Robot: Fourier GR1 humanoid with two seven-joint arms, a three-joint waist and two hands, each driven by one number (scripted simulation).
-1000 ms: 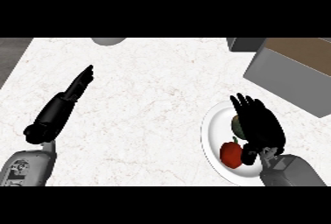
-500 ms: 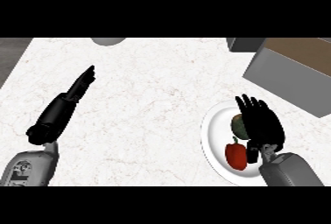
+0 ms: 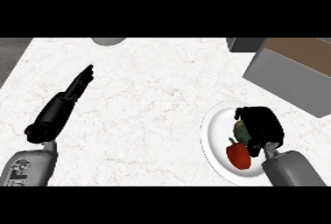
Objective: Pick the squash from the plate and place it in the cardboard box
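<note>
A white plate (image 3: 216, 151) lies at the right of the counter. On it sit a red pepper (image 3: 238, 154) and, just above, a green-brown squash (image 3: 241, 131), mostly hidden. My right hand (image 3: 262, 124) is over the squash with its fingers curled down round it. The cardboard box (image 3: 297, 72) stands at the upper right, open side up, apart from the plate. My left hand (image 3: 65, 100) rests at the left with straight fingers pointing up, holding nothing.
A grey round object (image 3: 108, 40) shows at the counter's far edge, and a grey block (image 3: 245, 43) sits beside the box. The counter's left edge runs along the upper left.
My right hand's fingers have curled down over the squash from a straight, spread pose. The left hand has stayed still.
</note>
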